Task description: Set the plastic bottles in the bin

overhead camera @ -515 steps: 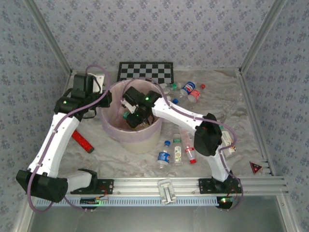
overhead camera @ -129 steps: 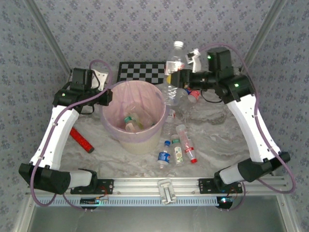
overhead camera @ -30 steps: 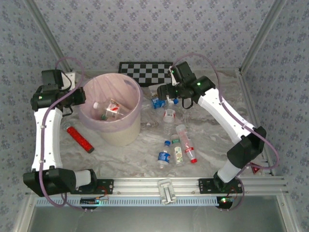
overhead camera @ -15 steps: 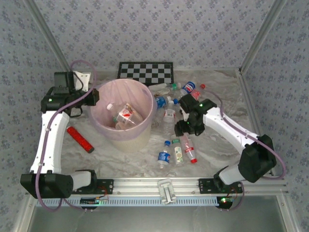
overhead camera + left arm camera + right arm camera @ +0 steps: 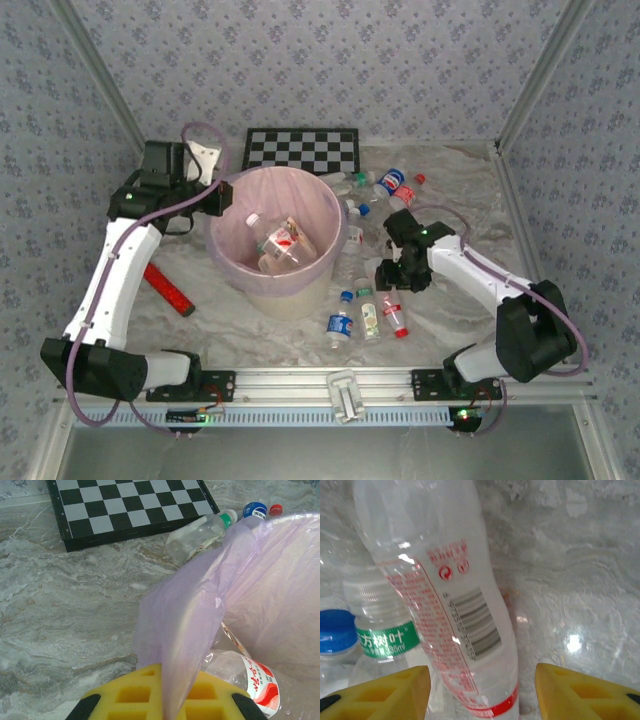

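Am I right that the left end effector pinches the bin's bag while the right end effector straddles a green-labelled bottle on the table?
Not quite: the right wrist view shows the bottle between the right end effector's fingers has a red label; the green-labelled bottle lies beside it. The left end effector pinches the bag.

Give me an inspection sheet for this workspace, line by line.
Surface: marbled tabletop, no spills seen.
Job's things: bin holds bottles; loose bottles lie on the table to its right, near and far.
Clutter: red bar; checkerboard.
Grippers: left gripper shut on the bin liner; right gripper open, jaws either side of a red-labelled bottle.
Cables: lilac hose runs in loose loops along each arm.
Surroundings: patterned walls; aluminium rail at the near edge.
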